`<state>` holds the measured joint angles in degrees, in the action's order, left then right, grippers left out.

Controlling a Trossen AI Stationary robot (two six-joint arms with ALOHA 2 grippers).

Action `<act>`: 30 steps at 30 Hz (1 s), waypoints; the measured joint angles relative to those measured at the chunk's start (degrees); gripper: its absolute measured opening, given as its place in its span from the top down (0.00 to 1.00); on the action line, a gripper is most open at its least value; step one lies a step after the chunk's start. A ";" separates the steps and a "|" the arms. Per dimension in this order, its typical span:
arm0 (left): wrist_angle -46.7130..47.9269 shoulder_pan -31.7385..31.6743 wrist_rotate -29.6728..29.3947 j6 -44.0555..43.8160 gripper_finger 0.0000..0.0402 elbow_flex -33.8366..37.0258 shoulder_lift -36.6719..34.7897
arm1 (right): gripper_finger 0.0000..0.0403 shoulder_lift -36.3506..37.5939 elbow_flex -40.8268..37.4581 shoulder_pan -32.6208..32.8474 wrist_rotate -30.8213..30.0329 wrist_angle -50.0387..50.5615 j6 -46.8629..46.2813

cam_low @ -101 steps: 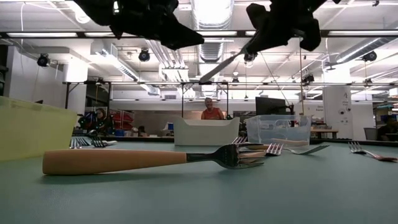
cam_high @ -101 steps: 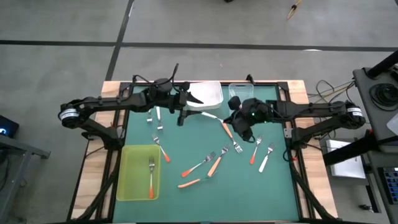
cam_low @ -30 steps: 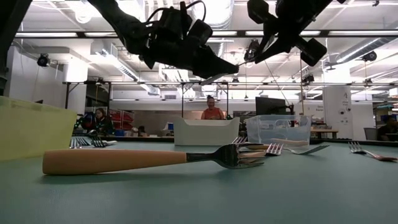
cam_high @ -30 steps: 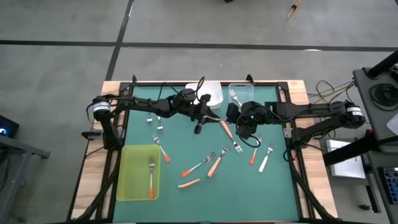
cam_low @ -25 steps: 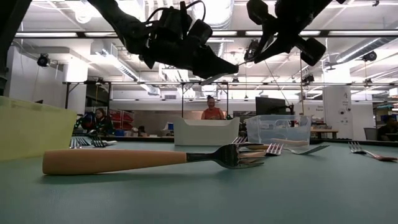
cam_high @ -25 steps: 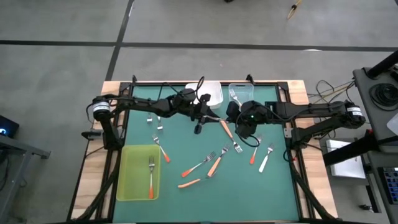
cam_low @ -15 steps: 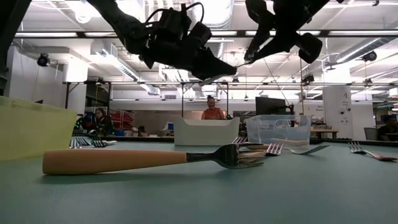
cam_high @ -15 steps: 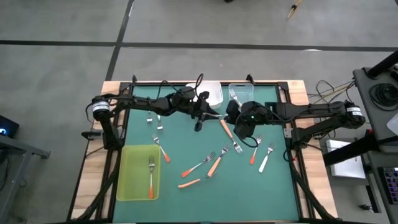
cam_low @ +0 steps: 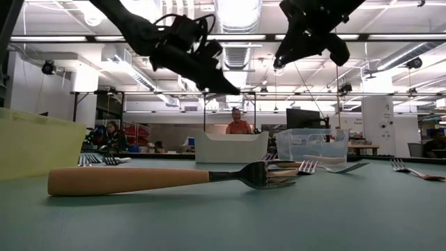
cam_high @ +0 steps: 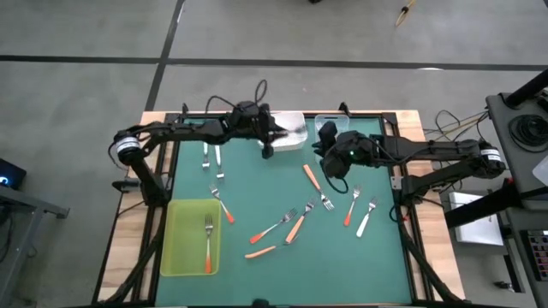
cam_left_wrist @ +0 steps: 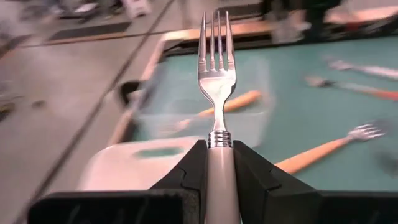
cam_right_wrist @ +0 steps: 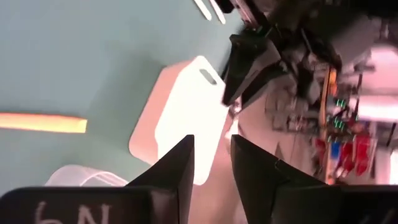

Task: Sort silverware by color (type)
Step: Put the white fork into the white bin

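Note:
My left gripper (cam_high: 271, 141) hangs over the near edge of the white tray (cam_high: 289, 130), shut on a white-handled fork (cam_left_wrist: 214, 62). My right gripper (cam_high: 325, 145) stands open and empty by the clear tray (cam_high: 330, 126), high above the table in the low view (cam_low: 296, 45). In the left wrist view the clear tray (cam_left_wrist: 205, 93) shows a light orange fork (cam_left_wrist: 233, 104) through its wall. Several red-orange, light orange and white forks lie flat on the green mat, among them one (cam_high: 310, 178) near the right gripper. One red-orange fork (cam_high: 208, 244) lies in the yellow-green tray (cam_high: 175, 257). My left gripper pinches the fork's white handle at its top end (cam_left_wrist: 217, 155), just below the metal collar, between its two fingers (cam_left_wrist: 186, 177). The fork lies along the fingers, and its tines stick out past the fingertips. It is lifted clear of the table, above the white tray's near side.
Two white forks (cam_high: 212, 159) lie at the far left of the mat. Red-orange and light orange forks are scattered over the middle (cam_high: 282, 229) and right (cam_high: 360, 210). In the low view one light orange fork (cam_low: 139, 180) lies close in front. The two grippers stand close together at the far trays.
My left gripper has carried the white-handled fork toward the table's far edge and a little left, from over the mat to the white tray, and has turned. My right gripper has rolled about its own line near the clear tray.

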<state>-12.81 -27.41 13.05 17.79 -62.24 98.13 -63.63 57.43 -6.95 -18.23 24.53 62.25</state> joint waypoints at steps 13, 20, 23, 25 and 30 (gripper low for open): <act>21.58 -5.02 -0.25 7.59 0.91 -17.24 6.51 | 0.86 1.49 0.02 -12.49 -0.82 -1.02 -32.88; 34.54 -6.62 -2.22 11.12 0.91 -26.87 14.03 | 0.89 -0.28 -0.05 -23.73 4.77 -0.80 -46.83; 38.72 -6.87 -2.32 11.12 0.91 -29.91 16.66 | 0.90 -0.74 -0.40 -27.58 7.06 -0.79 -47.46; 41.53 -6.87 -4.19 11.14 0.91 -31.69 18.02 | 0.90 -1.08 -0.50 -29.36 9.19 -0.83 -47.44; 46.20 -7.41 -8.41 11.34 0.91 -34.44 20.18 | 0.90 -1.72 -0.68 -31.52 12.47 -0.83 -46.81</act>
<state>33.39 -34.83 4.64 29.12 -96.67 118.31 -65.34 56.75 -38.47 -5.76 23.70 15.44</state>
